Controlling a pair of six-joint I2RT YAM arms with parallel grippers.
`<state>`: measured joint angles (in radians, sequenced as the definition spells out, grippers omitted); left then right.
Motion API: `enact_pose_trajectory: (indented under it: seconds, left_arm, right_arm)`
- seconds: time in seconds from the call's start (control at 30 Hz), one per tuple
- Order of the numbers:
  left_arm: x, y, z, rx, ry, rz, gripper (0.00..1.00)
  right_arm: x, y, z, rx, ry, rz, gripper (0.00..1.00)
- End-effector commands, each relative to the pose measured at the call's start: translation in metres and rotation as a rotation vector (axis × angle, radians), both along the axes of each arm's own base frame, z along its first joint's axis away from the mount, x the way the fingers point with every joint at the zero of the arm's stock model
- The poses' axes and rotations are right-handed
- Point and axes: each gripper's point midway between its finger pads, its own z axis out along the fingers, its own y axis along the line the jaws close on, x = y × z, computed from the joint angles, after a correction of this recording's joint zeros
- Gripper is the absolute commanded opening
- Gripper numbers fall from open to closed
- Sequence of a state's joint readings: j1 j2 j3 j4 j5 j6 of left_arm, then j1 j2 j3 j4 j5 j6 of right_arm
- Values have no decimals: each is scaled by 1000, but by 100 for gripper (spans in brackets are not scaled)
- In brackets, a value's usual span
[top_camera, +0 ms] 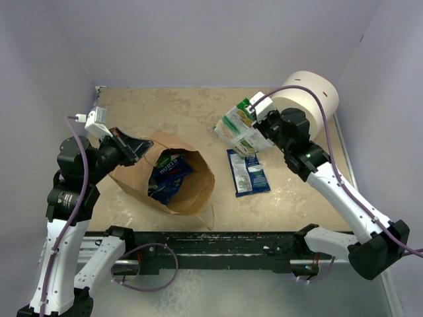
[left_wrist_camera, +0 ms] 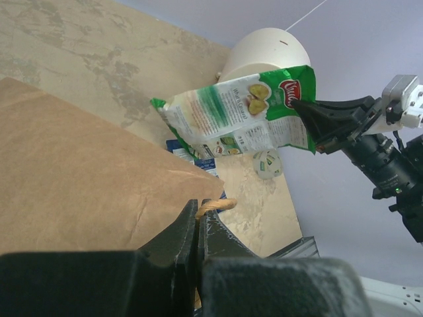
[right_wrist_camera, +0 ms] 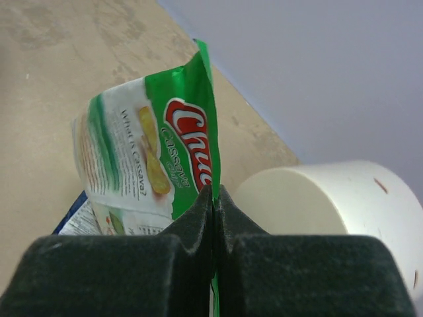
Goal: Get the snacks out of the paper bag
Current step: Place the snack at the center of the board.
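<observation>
The brown paper bag stands at the table's left, mouth up toward the top camera, with a blue snack packet inside. My left gripper is shut on the bag's tan handle at the rim. My right gripper is shut on the edge of a green-and-white snack packet, held in the air right of the bag; the packet hangs from the jaws. A blue-and-white packet lies flat on the table beneath it.
A big white cylinder lies at the back right, close behind the right gripper. A small round white-green item sits on the table under the held packet. Walls enclose the table on three sides.
</observation>
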<state>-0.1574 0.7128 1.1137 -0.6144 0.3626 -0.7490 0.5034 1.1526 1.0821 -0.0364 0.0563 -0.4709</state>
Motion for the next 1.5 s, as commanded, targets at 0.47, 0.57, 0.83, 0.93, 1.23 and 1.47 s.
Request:
enact_pose_trajectory:
  seconds: [0.47, 0.57, 0.83, 0.93, 1.23, 1.47]
  left_arm:
    - [5, -4, 9, -12, -46, -22, 0]
    - [7, -6, 9, -14, -43, -31, 0]
    - [6, -7, 12, -20, -58, -39, 0]
    - [4, -6, 13, -20, -61, -34, 0]
    - [6, -7, 13, -10, -54, -42, 0]
    - [4, -7, 12, -4, -51, -45, 0]
  right_arm:
    - [-36, 32, 20, -146, -116, 371, 0]
    - [-20, 23, 42, -161, -170, 283, 0]
    - [4, 9, 36, -277, -141, 224, 0]
    - [7, 2, 27, -323, -134, 202, 0]
    - [6, -20, 13, -439, -108, 167, 0]
    - [-29, -12, -19, -359, 29, 266, 0]
